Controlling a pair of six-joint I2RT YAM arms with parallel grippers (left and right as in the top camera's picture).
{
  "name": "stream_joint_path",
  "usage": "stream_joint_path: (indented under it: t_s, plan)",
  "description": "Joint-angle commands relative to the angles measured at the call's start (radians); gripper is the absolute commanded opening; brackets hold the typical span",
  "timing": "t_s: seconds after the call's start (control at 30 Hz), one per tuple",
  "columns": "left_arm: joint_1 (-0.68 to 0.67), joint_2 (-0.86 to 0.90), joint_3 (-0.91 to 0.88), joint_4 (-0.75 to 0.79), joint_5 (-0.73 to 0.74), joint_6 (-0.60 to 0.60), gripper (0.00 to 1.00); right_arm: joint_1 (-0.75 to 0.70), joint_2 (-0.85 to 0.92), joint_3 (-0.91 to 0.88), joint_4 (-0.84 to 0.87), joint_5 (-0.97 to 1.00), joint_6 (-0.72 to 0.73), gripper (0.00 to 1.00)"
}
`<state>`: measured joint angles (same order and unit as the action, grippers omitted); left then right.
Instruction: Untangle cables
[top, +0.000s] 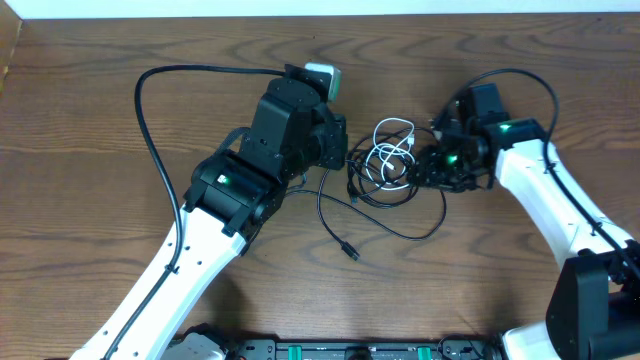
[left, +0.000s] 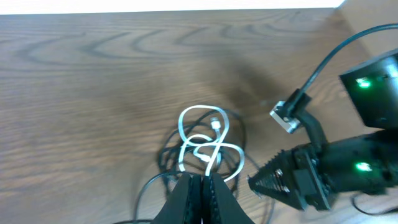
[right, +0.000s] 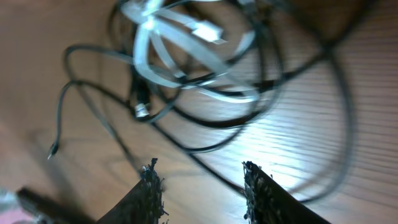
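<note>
The cables (top: 392, 158) lie knotted at centre frame on the counter (top: 90, 110), between my hands. My right hand (right: 199, 169), spread and empty, has the tangle just ahead. My left hand (left: 200, 182) is pressed together at the tangle's left edge, equally near.

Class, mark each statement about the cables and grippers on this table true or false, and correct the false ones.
1. The white cable lies looped among the black cables. True.
2. The right gripper is clamped on the white cable. False: its jaws stand apart with nothing between them.
3. The left gripper has its fingers pressed together. True.
4. The three cables lie apart in straight lines. False: they are heaped in one tangle between the grippers.
5. One black plug end trails out of the tangle. True.
</note>
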<state>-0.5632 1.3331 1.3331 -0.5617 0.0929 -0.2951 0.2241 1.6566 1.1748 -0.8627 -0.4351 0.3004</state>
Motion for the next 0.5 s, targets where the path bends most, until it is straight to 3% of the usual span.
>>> stream_joint_path:
  t_s: [0.0,0.17,0.3,0.47]
  plan:
    - [0.006,0.004,0.009,-0.019,-0.087,0.013,0.08,0.049,0.004,-0.005,0.032,-0.071,-0.044,0.46]
    - [0.007,0.004,0.009,-0.026,-0.095,0.013,0.08,0.115,0.025,-0.005,0.177,-0.041,-0.026,0.51]
    - [0.007,0.004,0.009,-0.038,-0.095,0.013,0.08,0.166,0.086,-0.005,0.246,0.15,0.097,0.47]
    - [0.007,0.004,0.009,-0.048,-0.095,0.013,0.08,0.19,0.168,-0.005,0.292,0.145,0.111,0.45]
